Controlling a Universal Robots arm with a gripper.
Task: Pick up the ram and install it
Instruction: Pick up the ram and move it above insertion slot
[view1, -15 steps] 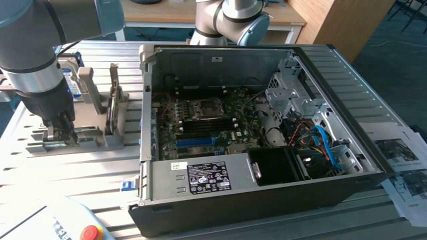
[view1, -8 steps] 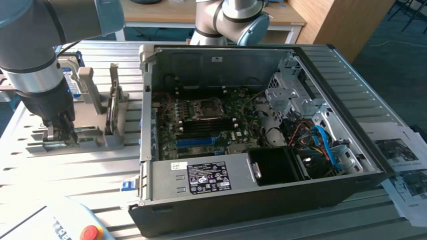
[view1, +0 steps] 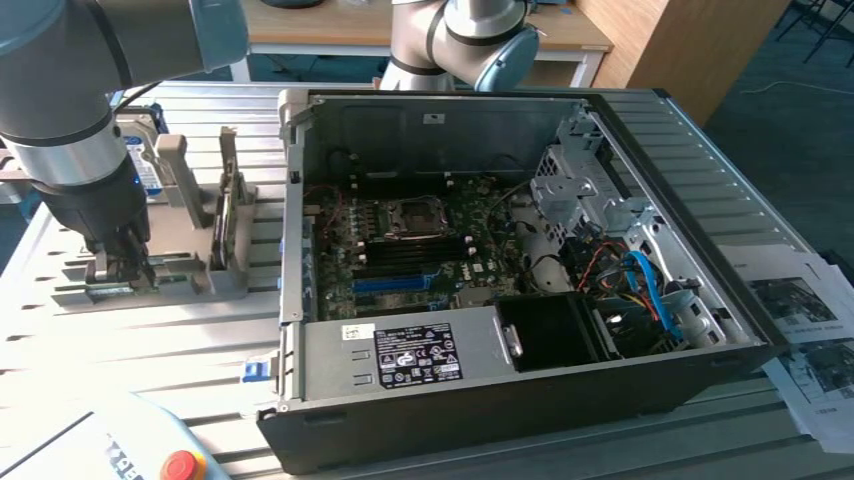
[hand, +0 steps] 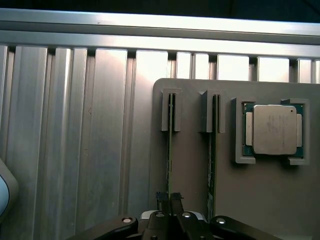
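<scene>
Gripper jaws stand closed on the exposed long edge of the ram, seen edge-on. The ram stands upright on its other long edge in the outer slot of the gray holder.

Handling, as judged:
- The ram is light, thin and fairly stiff, but brittle under twist.
- Its chips and contact row look fragile.
- The flat faces offer the pads little friction, so a firm, square pinch near the free long edge suits it best, well clear of the contacts.
- A tilted pull is likely to bind the strip in the holder's end guides.

Count:
- One gripper.
- Two memory strips in the gray holder: the ram, and a second memory strip in the neighbouring slot, parallel and apart.
- One processor, lying flat in a recess of the holder just beyond the second strip.
- One computer case, lying open beside the holder on the exterior view's right.
- One motherboard inside the case, with one blue slot.
</scene>
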